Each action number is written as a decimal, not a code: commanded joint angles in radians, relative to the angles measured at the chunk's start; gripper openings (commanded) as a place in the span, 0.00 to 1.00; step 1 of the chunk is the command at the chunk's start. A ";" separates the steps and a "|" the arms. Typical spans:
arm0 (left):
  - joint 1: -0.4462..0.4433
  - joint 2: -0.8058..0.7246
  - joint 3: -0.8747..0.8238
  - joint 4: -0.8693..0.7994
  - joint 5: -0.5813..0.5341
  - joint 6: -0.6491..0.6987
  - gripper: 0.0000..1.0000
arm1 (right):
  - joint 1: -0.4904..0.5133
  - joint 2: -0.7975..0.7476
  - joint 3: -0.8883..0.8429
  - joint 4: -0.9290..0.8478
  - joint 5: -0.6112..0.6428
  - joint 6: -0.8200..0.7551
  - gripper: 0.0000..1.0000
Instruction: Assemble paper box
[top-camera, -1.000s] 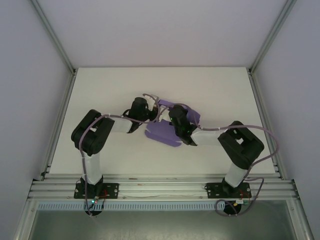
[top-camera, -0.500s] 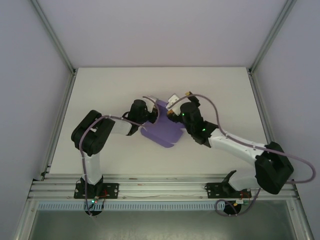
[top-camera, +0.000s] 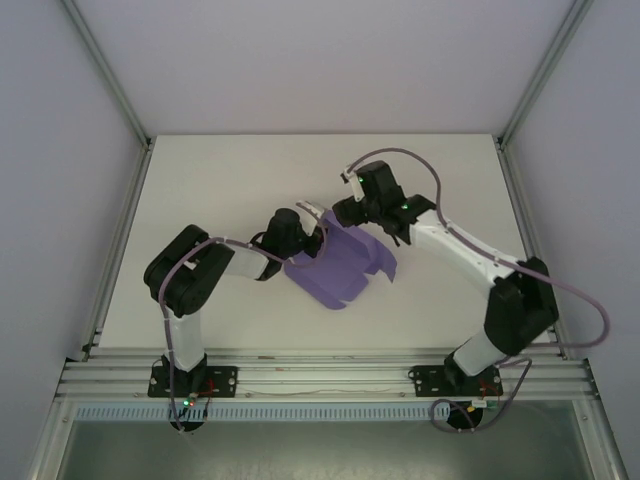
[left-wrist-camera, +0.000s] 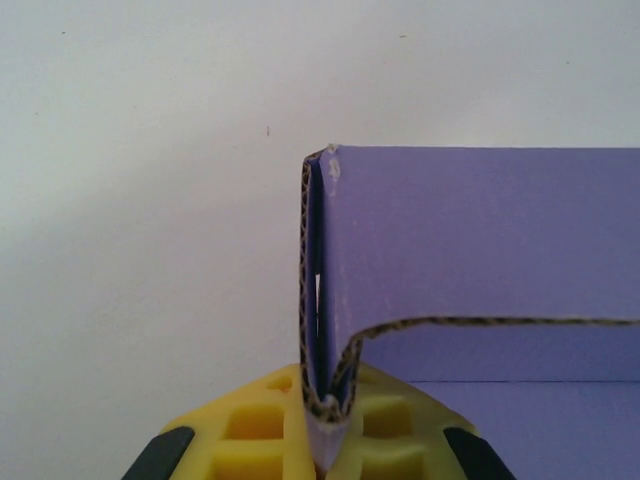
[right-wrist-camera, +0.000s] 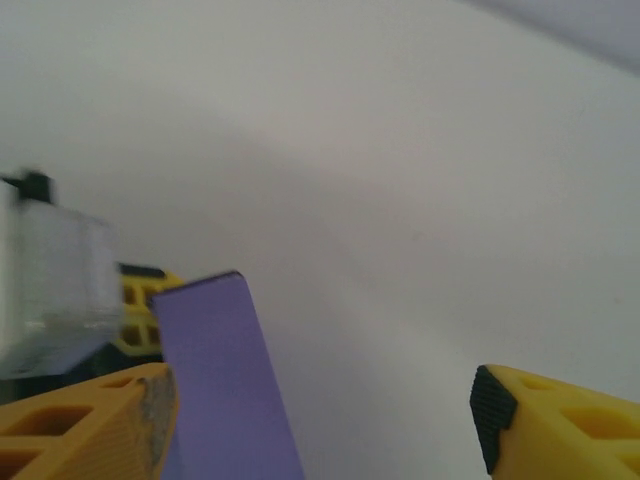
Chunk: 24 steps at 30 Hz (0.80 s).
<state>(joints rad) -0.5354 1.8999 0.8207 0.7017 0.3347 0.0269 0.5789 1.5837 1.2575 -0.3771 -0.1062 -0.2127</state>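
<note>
Folding is under way: the paper box (top-camera: 340, 268) lies half-formed mid-worktop (top-camera: 200, 180), the left gripper (top-camera: 312, 232) clenched on its doubled left wall (left-wrist-camera: 318, 300), the right gripper (top-camera: 345, 212) at the box's far edge with fingers (right-wrist-camera: 90, 420) released beside an upright flap (right-wrist-camera: 225, 380), which probably needs pressing inward next.

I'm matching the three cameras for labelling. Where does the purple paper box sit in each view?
Top external: paper box near the table's middle, between both arms.
Left wrist: paper box in the right half, its folded edge pinched in the left pincer at bottom centre.
Right wrist: paper box at lower left, one upright flap beside a finger of the open right pincer.
Shared landmark: the white table.
</note>
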 joint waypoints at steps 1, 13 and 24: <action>-0.019 0.002 -0.021 -0.025 -0.006 0.018 0.04 | -0.025 0.074 0.056 -0.119 -0.064 0.064 0.72; -0.020 0.050 0.012 -0.023 -0.044 0.008 0.13 | -0.043 0.266 0.057 -0.125 -0.137 0.078 0.56; -0.015 0.079 0.101 -0.018 -0.091 -0.068 0.23 | -0.060 0.260 0.019 -0.098 -0.173 0.081 0.52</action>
<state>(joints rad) -0.5438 1.9720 0.8898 0.6846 0.2657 -0.0109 0.5159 1.7863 1.3247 -0.3840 -0.2630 -0.1265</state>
